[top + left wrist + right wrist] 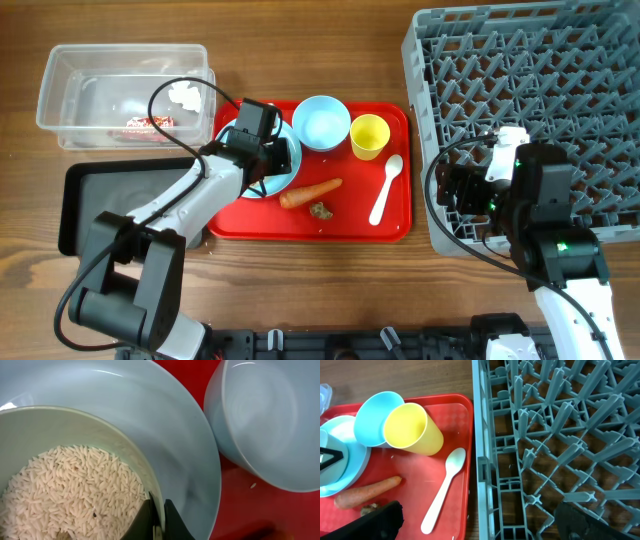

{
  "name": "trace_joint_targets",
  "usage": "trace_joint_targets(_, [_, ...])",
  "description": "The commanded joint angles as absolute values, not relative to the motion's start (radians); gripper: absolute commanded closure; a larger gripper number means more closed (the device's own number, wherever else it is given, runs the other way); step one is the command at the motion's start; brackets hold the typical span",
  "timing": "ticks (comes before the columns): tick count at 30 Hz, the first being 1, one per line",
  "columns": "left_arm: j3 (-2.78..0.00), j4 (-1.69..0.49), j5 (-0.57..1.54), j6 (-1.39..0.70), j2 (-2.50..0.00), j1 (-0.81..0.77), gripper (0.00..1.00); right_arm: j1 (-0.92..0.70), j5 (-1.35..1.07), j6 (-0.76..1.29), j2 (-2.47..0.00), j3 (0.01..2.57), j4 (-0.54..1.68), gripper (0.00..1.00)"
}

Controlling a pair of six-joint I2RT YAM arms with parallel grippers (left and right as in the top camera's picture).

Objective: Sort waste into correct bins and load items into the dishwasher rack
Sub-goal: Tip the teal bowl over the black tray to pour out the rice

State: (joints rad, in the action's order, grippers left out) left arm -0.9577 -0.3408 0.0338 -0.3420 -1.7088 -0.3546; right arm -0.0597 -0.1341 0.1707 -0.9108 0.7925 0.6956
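My left end effector [158,510] is clamped on the rice bowl [75,425] at its right rim, the bowl nested in the dish [170,425]. My right end effector [477,507], wide open and empty, lies farther off.

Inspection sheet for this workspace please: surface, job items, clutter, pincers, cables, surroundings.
Surface: wooden table, no spills seen.
Job's things: wrapper and tissue in clear tub; black tray beside it; carrot, scrap, spoon, yellow cup, blue bowl and rice bowl inside wide dish on red tray; rack shows nothing loaded.
Clutter: nothing seen.
Pincers: left pincer shut on rice bowl's rim; right pincer open above rack's edge.
Cables: left cable arcs over tub; right cable loops at rack's edge.
Surroundings: nothing seen.
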Motion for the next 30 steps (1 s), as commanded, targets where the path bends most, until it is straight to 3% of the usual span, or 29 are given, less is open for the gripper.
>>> trace_joint_targets(1, [-0.954,-0.372,0.073,-0.348,-1.715,-0.358,0.96,-0.059,-0.125,0.158,-0.913,0.819,0.697,0.0])
trace_joint_targets(23, [-1.01,-0.667,0.006,-0.348,-1.467,-0.355,0.96,-0.059,-0.125,0.157,-0.913,0.819,0.701,0.0])
trace_joint_targets(30, [-1.01,-0.753,0.014,-0.348,-1.358,-0.244,0.96,-0.059,-0.125,0.157,-0.913,0.819,0.702,0.0])
